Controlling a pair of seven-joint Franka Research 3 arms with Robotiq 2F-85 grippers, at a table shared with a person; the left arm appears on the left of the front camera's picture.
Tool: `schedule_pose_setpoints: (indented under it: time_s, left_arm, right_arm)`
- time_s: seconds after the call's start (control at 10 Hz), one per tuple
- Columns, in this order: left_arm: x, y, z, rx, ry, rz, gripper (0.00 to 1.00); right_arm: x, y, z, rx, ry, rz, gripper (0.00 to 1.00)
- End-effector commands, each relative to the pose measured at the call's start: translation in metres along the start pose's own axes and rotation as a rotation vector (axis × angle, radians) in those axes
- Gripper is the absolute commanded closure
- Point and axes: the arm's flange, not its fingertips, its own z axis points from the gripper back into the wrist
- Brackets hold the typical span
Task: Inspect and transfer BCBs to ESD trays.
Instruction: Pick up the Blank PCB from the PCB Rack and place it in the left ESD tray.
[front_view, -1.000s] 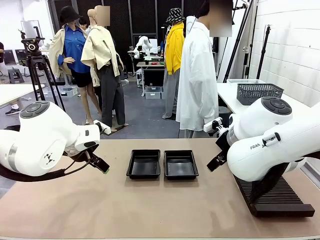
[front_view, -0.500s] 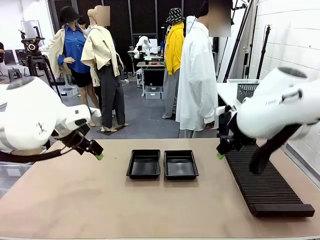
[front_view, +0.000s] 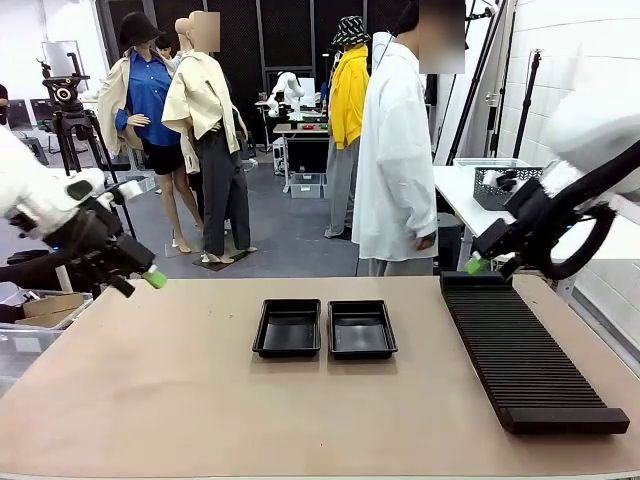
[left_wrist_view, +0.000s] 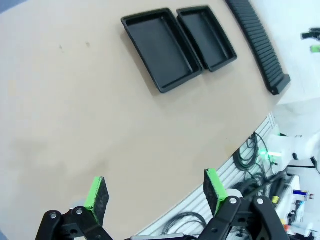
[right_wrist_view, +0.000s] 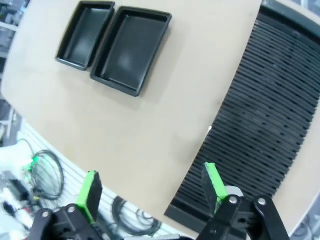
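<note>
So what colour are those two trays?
The trays are glossy black, clearest in the left wrist view.

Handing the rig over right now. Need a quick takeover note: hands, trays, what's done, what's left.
Left hand: open, holding nothing, raised by the left side of the table.
Right hand: open, holding nothing, raised near the far end of the black slotted rack.
Trays: left tray and right tray sit side by side mid-table, both empty. The rack's slots are empty too.
Person in a white coat stands at the far side.
Done: nothing placed in either tray yet.
Left: the whole inspect-and-transfer job.
</note>
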Motion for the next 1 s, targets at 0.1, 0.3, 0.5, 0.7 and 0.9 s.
schedule_pose_setpoints:
  time_s: [0.1,0.3,0.5,0.7,0.9]
  left_arm:
    - [-0.022,0.041,0.027,-0.123,-0.123,0.139,0.00]
    - [-0.039,0.064,0.045,-0.311,-0.226,0.258,0.00]
    - [-0.054,0.086,0.056,-0.458,-0.311,0.327,0.00]
    - [-0.061,0.103,0.061,-0.546,-0.352,0.331,0.00]
    - [-0.068,0.126,0.059,-0.651,-0.351,0.322,0.00]
  right_arm:
    - [-0.023,-0.039,0.032,0.269,-0.157,-0.076,0.00]
    - [-0.042,-0.065,0.046,0.406,-0.276,-0.128,0.00]
    - [-0.064,-0.090,0.054,0.526,-0.385,-0.171,0.00]
    - [-0.082,-0.110,0.055,0.583,-0.469,-0.224,0.00]
    - [-0.095,-0.128,0.050,0.667,-0.529,-0.268,0.00]
